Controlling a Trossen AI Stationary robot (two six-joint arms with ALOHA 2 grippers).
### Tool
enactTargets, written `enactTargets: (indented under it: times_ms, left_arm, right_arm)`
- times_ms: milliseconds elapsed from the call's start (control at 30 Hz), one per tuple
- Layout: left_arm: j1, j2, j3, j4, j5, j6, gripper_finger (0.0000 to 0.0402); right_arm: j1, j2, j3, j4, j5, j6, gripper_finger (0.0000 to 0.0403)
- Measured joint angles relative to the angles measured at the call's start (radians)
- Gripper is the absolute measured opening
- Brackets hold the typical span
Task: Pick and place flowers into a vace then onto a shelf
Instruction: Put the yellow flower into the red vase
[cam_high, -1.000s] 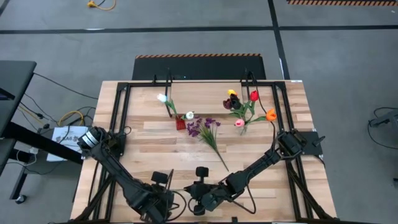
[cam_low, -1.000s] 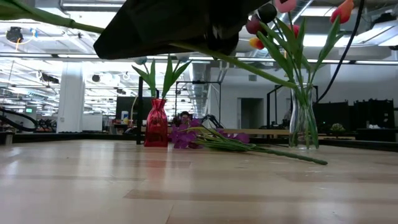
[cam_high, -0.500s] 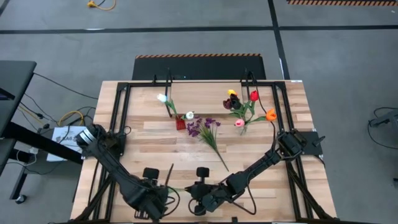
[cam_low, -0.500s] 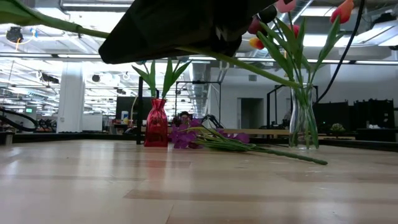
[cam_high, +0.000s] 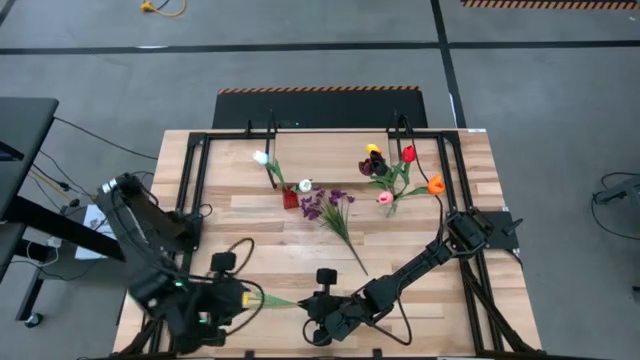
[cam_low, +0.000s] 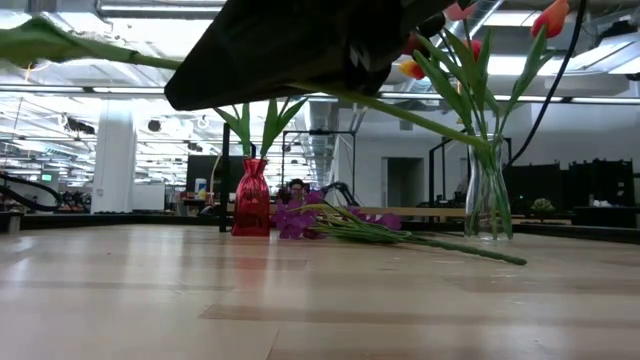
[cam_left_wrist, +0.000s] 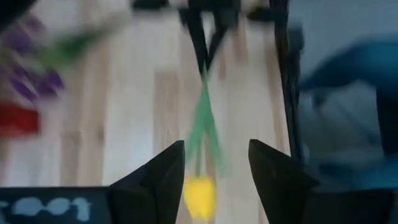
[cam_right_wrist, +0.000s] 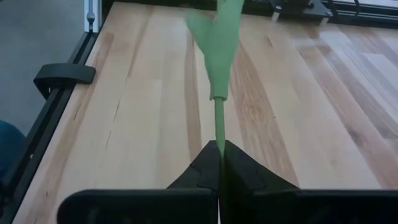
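Near the table's front edge (cam_high: 330, 345), the right gripper (cam_right_wrist: 219, 163) was clamped on the stem of a yellow tulip (cam_left_wrist: 199, 193). The left gripper (cam_left_wrist: 216, 169) hung beside the bloom, fingers apart, holding nothing. Bare planks lay between them and the purple sprig (cam_high: 333, 208).

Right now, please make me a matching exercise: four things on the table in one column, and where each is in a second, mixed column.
Things:
1. yellow tulip
2. purple sprig
3. red vase
4. clear glass vase

Places or states:
A. holds leafy stems with white blooms
B. stem pinched in the shut right hand, bloom before the open left hand
C. lies flat on the tabletop
D. holds red, orange and pink tulips

Pairs: 1-B, 2-C, 3-A, 4-D
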Motion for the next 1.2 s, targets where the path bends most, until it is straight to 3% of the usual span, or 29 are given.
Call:
enactTargets:
  times_ms: [233, 333, 467, 667, 967, 1200]
  left_arm:
    - [-0.135, -0.043, 0.001, 0.056, -0.504, 0.009, 0.0169]
    - [-0.180, -0.044, -0.010, 0.068, -0.644, 0.007, 0.0169]
    - [-0.202, -0.042, -0.045, 0.063, -0.734, -0.028, 0.0169]
    - [-0.208, -0.043, -0.076, 0.019, -0.842, -0.208, 0.0169]
    - [-0.219, -0.043, -0.207, 0.023, -1.022, -0.344, 0.0169]
    - [-0.233, -0.043, -0.410, 0.197, -1.114, -0.466, 0.0169]
  right_arm:
    - [0.009, 0.000, 0.000, 0.027, -0.005, -0.019, 0.0000]
    - [0.025, 0.000, 0.000, 0.108, -0.093, -0.107, 0.0000]
    - [0.061, 0.000, 0.000, 0.269, -0.187, -0.244, 0.0000]
    - [0.095, -0.023, -0.001, 0.484, -0.188, -0.417, 0.0000]
    - [0.124, -0.062, -0.002, 0.833, -0.070, -0.707, 0.0000]
    - [0.123, -0.006, -0.092, 1.254, -0.035, -0.809, 0.0000]
